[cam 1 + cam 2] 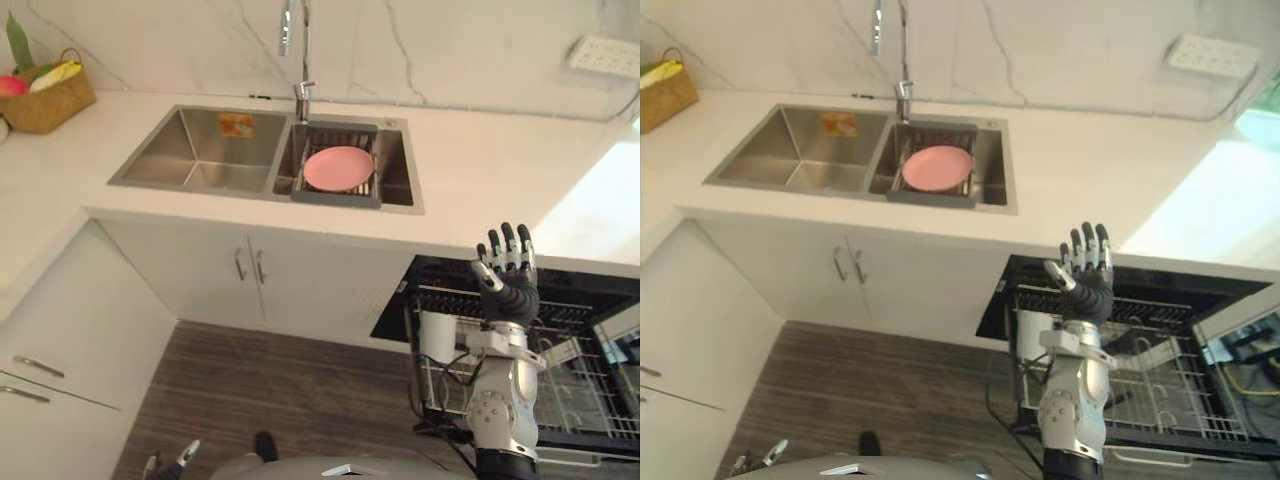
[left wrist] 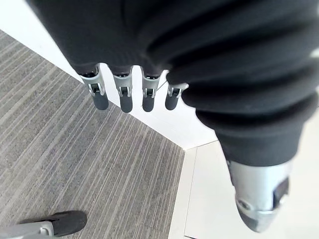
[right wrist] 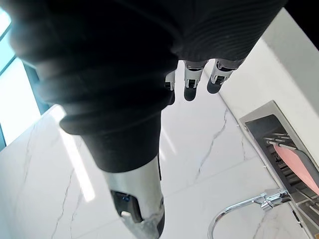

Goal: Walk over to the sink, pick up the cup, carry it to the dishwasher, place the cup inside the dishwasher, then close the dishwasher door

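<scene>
While the sink point(image 1: 200, 150) holds a plate point(image 1: 338, 168), the dishwasher point(image 1: 440, 278) — open — holds the cup point(image 1: 437, 336).

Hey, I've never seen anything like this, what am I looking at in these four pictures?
A humanoid robot stands in a kitchen. Two pictures come from cameras in its head, looking down; two from its wrists. The right hand is raised, fingers straight, above the open dishwasher, where a white cup stands in the rack. The left hand hangs open above the floor. Neither holds anything. A pink plate lies in the sink; a basket sits on the counter.
</scene>
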Tool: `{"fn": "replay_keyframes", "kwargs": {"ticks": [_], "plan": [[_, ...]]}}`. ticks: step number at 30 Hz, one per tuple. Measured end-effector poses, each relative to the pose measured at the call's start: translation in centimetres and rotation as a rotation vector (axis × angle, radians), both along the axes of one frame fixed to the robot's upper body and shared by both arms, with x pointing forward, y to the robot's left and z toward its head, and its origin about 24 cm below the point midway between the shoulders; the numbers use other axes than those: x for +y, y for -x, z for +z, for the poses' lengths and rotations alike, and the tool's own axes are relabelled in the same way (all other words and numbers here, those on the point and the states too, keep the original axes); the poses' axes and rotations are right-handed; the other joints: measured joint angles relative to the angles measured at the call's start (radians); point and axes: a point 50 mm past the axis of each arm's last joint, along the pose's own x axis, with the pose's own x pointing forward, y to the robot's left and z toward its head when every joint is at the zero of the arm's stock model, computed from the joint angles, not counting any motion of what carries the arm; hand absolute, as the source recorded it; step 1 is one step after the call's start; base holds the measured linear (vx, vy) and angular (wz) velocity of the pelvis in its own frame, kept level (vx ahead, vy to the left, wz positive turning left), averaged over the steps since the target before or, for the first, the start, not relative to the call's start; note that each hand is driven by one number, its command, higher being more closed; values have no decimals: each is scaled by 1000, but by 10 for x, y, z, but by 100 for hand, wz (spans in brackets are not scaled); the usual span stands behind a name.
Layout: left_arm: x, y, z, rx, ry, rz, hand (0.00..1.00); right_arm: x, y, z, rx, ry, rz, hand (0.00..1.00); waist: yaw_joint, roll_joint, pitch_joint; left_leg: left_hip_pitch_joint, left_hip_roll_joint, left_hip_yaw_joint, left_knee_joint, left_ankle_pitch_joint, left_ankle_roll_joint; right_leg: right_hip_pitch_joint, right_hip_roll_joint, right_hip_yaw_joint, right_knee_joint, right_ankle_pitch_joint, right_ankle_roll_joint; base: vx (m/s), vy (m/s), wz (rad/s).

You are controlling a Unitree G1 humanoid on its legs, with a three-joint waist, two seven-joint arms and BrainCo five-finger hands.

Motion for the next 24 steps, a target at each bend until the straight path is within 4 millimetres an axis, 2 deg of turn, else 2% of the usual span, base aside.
{"fn": "replay_keyframes", "kwargs": {"ticks": [4, 6, 9, 13, 15, 16, 17, 18, 19, 20, 21, 22, 24], "plan": [[-3, -6, 0, -19, 14, -33, 0, 0, -1, -1, 12, -12, -13, 0, 3, 2, -2, 3, 3, 3, 0, -1, 2, 17, 7, 1, -31, 9, -2, 57, -17, -2], [-6, -10, 0, -35, 29, -55, 0, 1, -1, -2, 18, -8, -14, 0, 3, -13, 7, 8, 4, 4, 0, -3, 0, 29, 10, 1, -42, 14, -3, 40, -16, -2], [-4, -11, 1, -38, 29, -62, 0, 2, -1, -2, 24, 16, -23, 0, 3, -17, 8, 8, 5, 7, 0, -4, 0, 32, 12, 2, -51, 19, -3, 12, -5, -1], [-6, -10, 0, -37, 52, -67, 0, -1, 1, -2, 41, 17, -93, 0, 4, -6, 16, 44, 4, 9, 0, -11, -2, 71, 11, 4, -56, 17, -4, -12, -2, -3], [-8, -9, -1, -31, 57, -72, 0, -2, 2, 0, 39, 40, -120, 0, 9, 3, 12, 52, 11, 25, 8, -30, -11, 58, 12, 17, -25, -4, -15, -42, -6, -14], [-7, -7, -1, -28, 57, -73, 0, -2, 3, 0, 43, 43, -140, 0, 9, 0, 15, 24, 20, 30, 66, -57, -16, 35, 10, 28, 13, -32, -23, -62, -35, 1], [-7, -9, -1, -32, 58, -72, 0, -4, 7, 2, 36, 44, -158, 0, 5, 3, 27, -59, 51, 29, 227, -132, -30, 28, 16, 31, 40, -56, -35, -65, -45, 8], [-9, -9, -2, -31, 63, -66, 0, -4, 10, 5, 23, 50, -162, 0, 5, 10, 39, -94, 75, 28, 310, -171, -37, 28, 21, 33, 46, -61, -41, -75, -27, 8], [-13, -3, -4, -16, 83, -38, 0, -4, 14, 13, -11, 63, -172, 0, 5, 26, 55, -158, 123, 32, 476, -221, -40, 35, 43, 32, 54, -64, -41, -53, 0, 1], [-16, 1, -5, -9, 96, -7, 0, -5, 16, 20, -43, 68, -186, 0, -2, 41, 64, -205, 157, 33, 598, -229, -70, 56, 50, 31, 56, -68, -43, 0, 0, 0], [-16, 3, -5, -11, 101, 22, 0, -5, 17, 22, -53, 69, -195, 0, -2, 28, 74, -221, 165, 34, 645, -224, -93, 69, 46, 34, 54, -67, -44, 30, 9, -6], [-18, 7, -6, -15, 114, 79, 0, -7, 19, 26, -68, 79, -215, 0, 9, 22, 76, -236, 166, 39, 679, -237, -137, 82, 31, 37, 50, -65, -42, 56, 30, -15], [-17, 11, -6, -13, 115, 109, 0, -10, 19, 32, -98, 79, -246, 0, 10, 25, 78, -236, 152, 18, 545, -235, -122, 92, 20, 50, 48, -76, -27, 62, 89, -17]]}}
